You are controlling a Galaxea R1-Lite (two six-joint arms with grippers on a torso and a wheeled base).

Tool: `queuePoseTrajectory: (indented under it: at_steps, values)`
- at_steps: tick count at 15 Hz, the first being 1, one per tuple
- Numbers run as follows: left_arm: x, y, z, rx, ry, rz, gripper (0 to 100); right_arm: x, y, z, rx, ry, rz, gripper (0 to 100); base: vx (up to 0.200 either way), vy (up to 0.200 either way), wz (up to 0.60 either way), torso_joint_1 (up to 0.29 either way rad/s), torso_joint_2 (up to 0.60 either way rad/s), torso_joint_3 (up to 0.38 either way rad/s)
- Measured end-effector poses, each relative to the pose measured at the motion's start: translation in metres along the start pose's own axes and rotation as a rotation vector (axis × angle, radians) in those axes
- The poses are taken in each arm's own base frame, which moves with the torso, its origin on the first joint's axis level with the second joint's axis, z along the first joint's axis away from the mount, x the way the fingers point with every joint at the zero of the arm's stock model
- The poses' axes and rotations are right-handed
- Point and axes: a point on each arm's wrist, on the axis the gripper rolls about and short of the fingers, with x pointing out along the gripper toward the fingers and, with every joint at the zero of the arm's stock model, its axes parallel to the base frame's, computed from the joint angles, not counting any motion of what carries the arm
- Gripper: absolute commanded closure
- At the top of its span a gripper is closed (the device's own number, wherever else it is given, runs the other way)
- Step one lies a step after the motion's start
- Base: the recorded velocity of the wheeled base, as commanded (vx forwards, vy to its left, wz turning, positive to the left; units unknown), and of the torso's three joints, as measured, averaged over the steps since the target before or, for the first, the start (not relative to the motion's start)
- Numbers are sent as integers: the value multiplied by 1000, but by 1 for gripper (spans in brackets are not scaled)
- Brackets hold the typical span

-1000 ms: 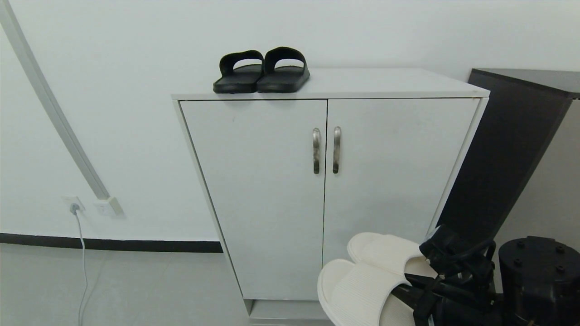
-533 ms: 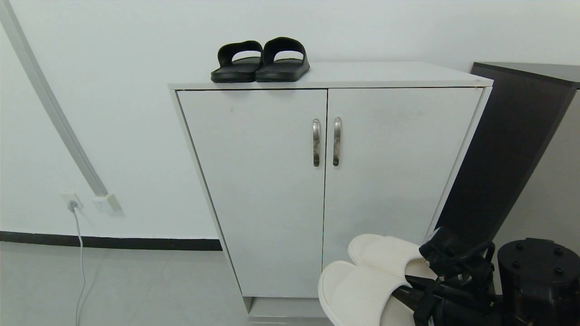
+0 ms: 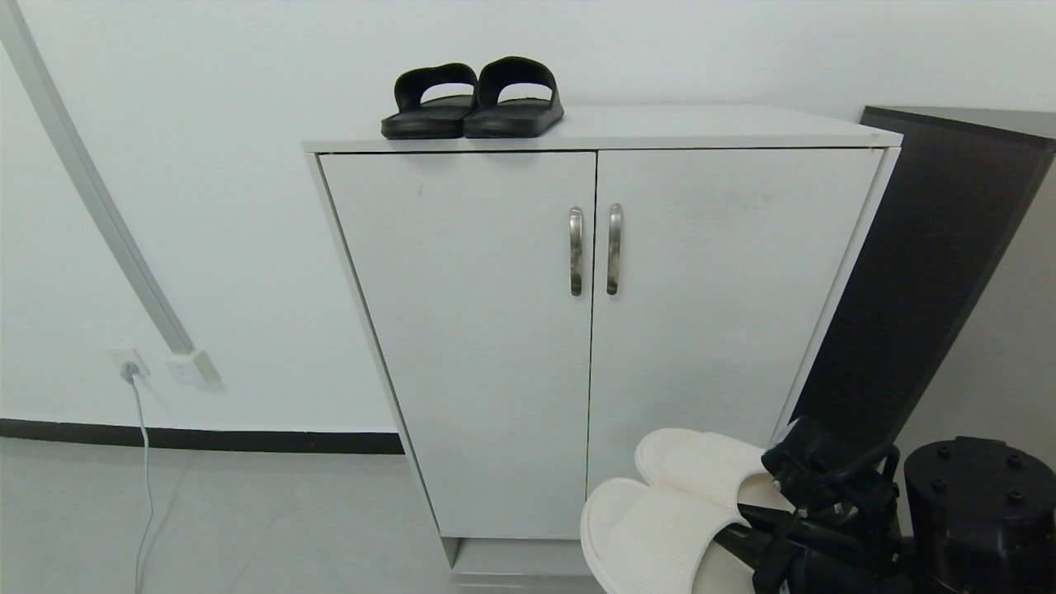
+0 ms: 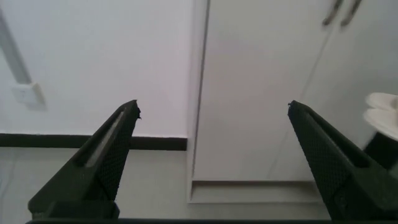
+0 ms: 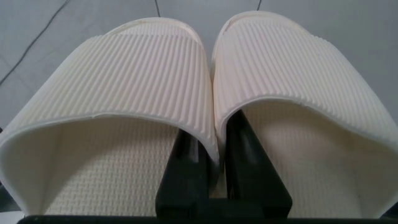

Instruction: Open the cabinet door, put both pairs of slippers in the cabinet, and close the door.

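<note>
Change: lower viewpoint than a second ago; things themselves unmoved.
Right pincer [image 5: 214,155]: clamped on white slippers [image 3: 676,503], low before cabinet [image 3: 701,124].
Left pincer [image 4: 212,112]: spread, empty.
Black slippers [image 3: 474,103]: atop cabinet.
Doors [image 3: 462,346]: shut, opening pending.

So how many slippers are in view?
4. Two black slippers sit side by side on the cabinet top, left end. Two white slippers are clamped in the right tool, low before the right door. Any inside are hidden.
</note>
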Motion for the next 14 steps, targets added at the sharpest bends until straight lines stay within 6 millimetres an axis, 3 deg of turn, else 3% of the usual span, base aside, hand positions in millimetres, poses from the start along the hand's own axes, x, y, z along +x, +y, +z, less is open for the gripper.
queuePoseTrajectory:
  at_steps: [8, 14]
  values:
    - [58, -8, 49, -29, 96, -331, 0, 0, 1, 0, 6, -1, 27, 100, 0, 0, 0, 0, 0, 0]
    - [129, -30, 90, -56, 133, -570, 0, 0, 1, 0, 6, -4, 29, 100, 0, 0, 0, 0, 0, 0]
